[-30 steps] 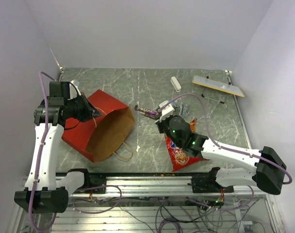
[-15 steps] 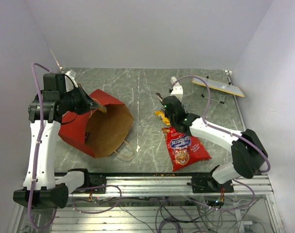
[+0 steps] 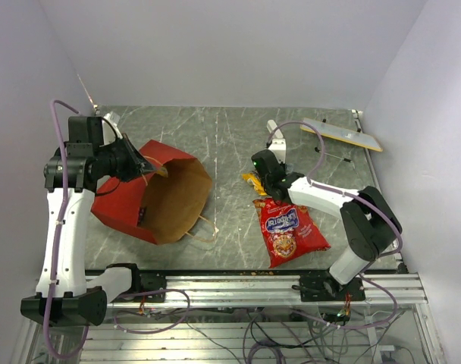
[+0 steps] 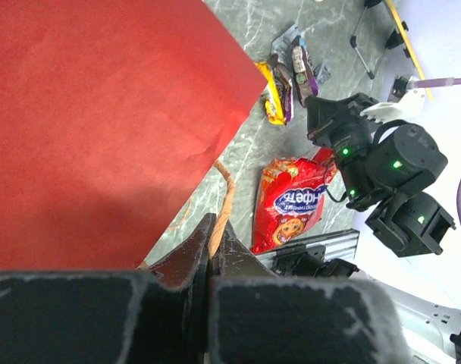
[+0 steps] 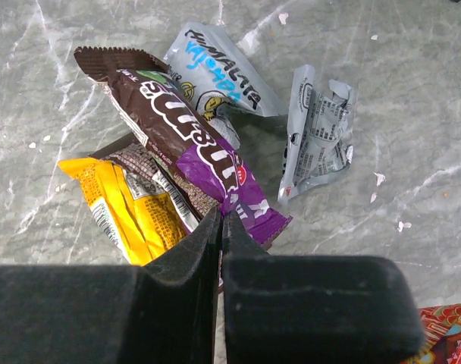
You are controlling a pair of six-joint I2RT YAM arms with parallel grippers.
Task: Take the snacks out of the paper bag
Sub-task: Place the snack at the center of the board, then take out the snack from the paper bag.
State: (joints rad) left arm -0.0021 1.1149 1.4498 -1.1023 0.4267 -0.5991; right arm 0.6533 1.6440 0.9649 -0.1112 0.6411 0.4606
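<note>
Red paper bag [image 3: 115,208], handle [image 4: 225,199] seemingly in left fingers [image 4: 186,265]

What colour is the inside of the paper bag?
The paper bag is plain brown inside, clearest from the top external view.

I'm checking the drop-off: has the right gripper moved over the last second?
Yes. In the top view the right gripper has shifted right and slightly farther back, closer to the small white oblong block.
</note>
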